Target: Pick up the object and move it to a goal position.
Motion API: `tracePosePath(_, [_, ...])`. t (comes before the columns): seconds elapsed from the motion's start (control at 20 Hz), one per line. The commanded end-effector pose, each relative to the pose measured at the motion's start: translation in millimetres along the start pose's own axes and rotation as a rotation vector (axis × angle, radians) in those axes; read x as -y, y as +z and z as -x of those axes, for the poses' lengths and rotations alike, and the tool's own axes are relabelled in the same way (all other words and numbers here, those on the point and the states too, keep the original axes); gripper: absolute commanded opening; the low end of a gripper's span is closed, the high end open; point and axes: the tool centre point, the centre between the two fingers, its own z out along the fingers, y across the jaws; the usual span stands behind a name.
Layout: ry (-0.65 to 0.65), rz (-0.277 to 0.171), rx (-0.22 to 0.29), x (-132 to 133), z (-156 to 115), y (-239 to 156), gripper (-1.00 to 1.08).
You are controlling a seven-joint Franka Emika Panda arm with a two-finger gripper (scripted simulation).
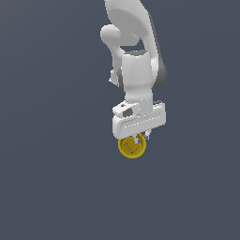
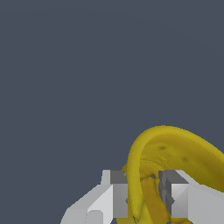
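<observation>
The object (image 1: 131,148) is a small yellow cup with a round rim and a hollow inside, sitting directly under the white hand in the exterior view. My gripper (image 1: 139,138) comes down on it from above. In the wrist view the two grey-tipped fingers (image 2: 117,194) stand close together on either side of the cup's (image 2: 175,151) wall, one outside and one inside the rim. The gripper (image 2: 143,197) is shut on that wall. The cup looks tilted relative to the hand, and its base is hidden.
A plain dark grey surface (image 1: 51,178) fills everything around the arm in both views. No other object, container or marker shows.
</observation>
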Motion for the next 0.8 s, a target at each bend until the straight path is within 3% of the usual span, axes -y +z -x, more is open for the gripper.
tracePosePath(0.0, [0.0,-0.001,-0.003,-5,-20,-13,-1.0])
tracePosePath(0.35, [0.001,-0.001,-0.002,-14,-59,-36,-1.0])
tracePosePath(0.75, [0.001,0.0,-0.002,-19,-77,-45,-1.0])
